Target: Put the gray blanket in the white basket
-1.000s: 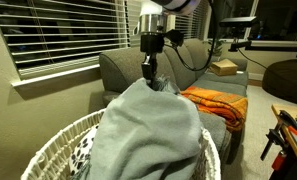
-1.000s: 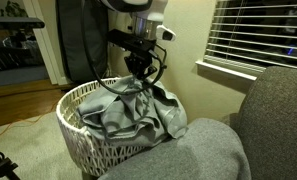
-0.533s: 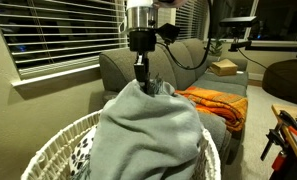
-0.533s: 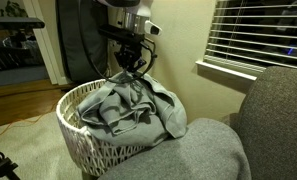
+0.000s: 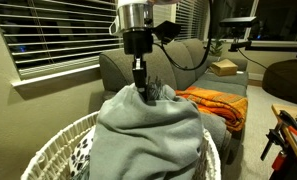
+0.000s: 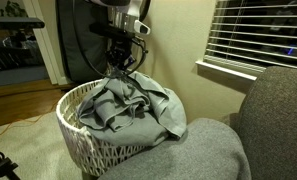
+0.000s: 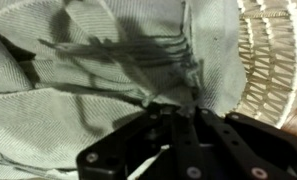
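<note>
In an exterior view, the tool (image 5: 141,88) is clamped on a top fold of the one gray blanket (image 5: 148,135), heaped in the one white basket (image 5: 48,150) beside a sofa (image 5: 123,65) carrying one orange blanket (image 5: 213,103). In an exterior view, the gray blanket (image 6: 128,105) spills over the rim on the sofa side, with open floor (image 6: 18,110) opposite. The wrist view shows fabric below the tool, with the basket rim (image 7: 268,50) to one side.
</note>
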Robot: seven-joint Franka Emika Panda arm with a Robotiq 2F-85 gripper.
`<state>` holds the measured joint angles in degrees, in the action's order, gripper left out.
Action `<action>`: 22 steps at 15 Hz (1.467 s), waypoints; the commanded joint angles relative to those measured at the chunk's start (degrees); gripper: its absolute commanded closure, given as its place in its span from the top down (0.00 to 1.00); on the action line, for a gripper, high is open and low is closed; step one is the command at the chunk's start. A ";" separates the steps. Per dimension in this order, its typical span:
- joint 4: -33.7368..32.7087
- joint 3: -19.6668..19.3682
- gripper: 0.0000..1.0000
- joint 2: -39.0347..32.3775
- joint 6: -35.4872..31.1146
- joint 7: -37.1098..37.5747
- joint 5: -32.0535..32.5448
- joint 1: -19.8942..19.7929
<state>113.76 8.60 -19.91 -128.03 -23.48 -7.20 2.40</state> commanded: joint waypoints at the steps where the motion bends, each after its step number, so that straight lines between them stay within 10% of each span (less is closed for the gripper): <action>1: 1.64 0.87 0.02 1.85 2.28 1.71 2.26 1.81; 22: -12.91 4.74 0.02 -9.78 8.38 6.31 8.22 10.90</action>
<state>105.40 12.99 -27.27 -122.46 -18.81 0.33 12.57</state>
